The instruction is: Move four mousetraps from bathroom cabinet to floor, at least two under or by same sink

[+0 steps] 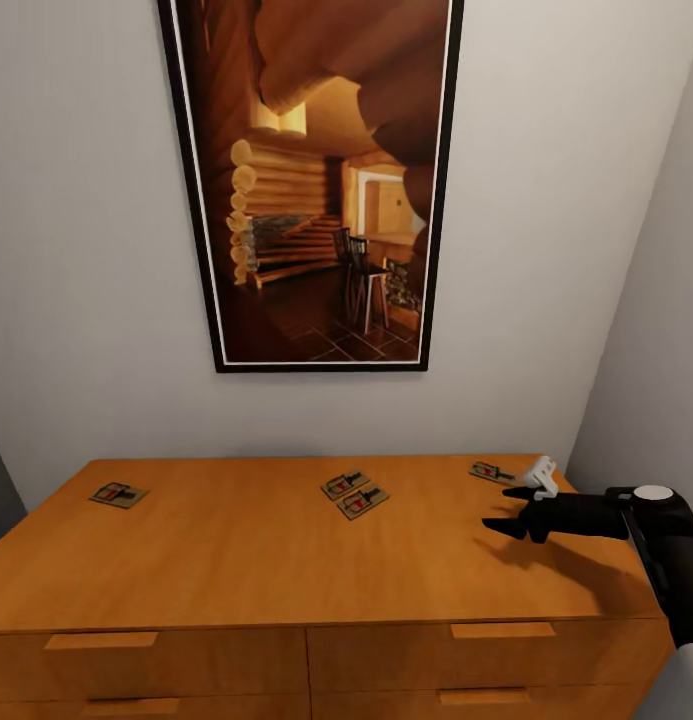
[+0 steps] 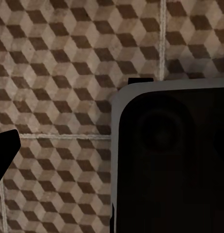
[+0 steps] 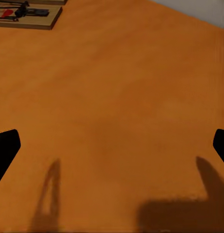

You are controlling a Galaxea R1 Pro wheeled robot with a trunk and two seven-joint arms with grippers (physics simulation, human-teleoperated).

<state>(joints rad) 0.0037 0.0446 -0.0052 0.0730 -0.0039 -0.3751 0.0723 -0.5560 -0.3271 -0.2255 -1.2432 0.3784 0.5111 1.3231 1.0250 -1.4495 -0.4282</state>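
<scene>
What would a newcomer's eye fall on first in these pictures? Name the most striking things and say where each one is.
The large black-framed picture of a log-cabin room hangs on the pale wall, above the orange-brown cabinet. Four mousetraps lie on the cabinet's flat top: one near the left end, two close together at the middle, one at the right rear. The black right gripper hovers open over the top's right end, near that last trap.

The painting [image 1: 311,180] and cabinet [image 1: 286,560] are cut off by frame edges.
</scene>
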